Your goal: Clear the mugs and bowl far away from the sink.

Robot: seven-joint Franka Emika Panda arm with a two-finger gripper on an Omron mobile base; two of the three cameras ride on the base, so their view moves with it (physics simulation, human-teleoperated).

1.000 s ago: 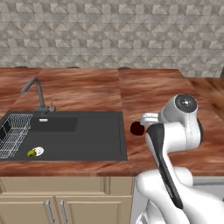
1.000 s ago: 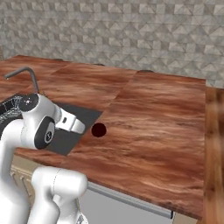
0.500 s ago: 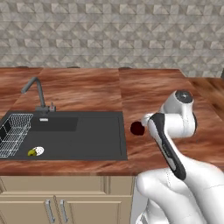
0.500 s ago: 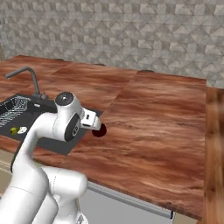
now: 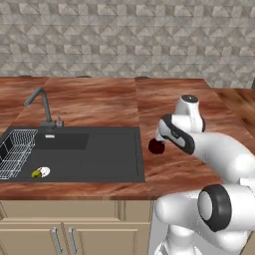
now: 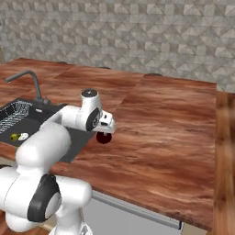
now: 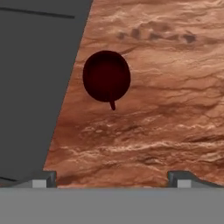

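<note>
A dark maroon mug (image 5: 157, 147) stands upright on the wooden counter (image 5: 114, 102), just right of the black sink (image 5: 84, 154). In the hand view the mug (image 7: 106, 75) lies ahead of the fingertips, its small handle pointing back toward them, with the sink's edge (image 7: 35, 87) to its left. My gripper (image 7: 113, 179) hangs just above the mug, open, with nothing between the fingers (image 7: 43, 178). From the right base view the gripper (image 6: 107, 128) sits right over the mug (image 6: 103, 138). The bowl is out of view.
A slim grey faucet (image 5: 42, 104) rises behind the basin. A wire rack (image 5: 15, 149) fills the basin's left end, and a round drain (image 5: 42, 172) lies near it. Bare wooden counter (image 6: 174, 128) stretches to the right of the mug.
The arm has folded and swung, bringing the hand down closer over the maroon mug. The mug and the base have not moved. The jaws stay open.
</note>
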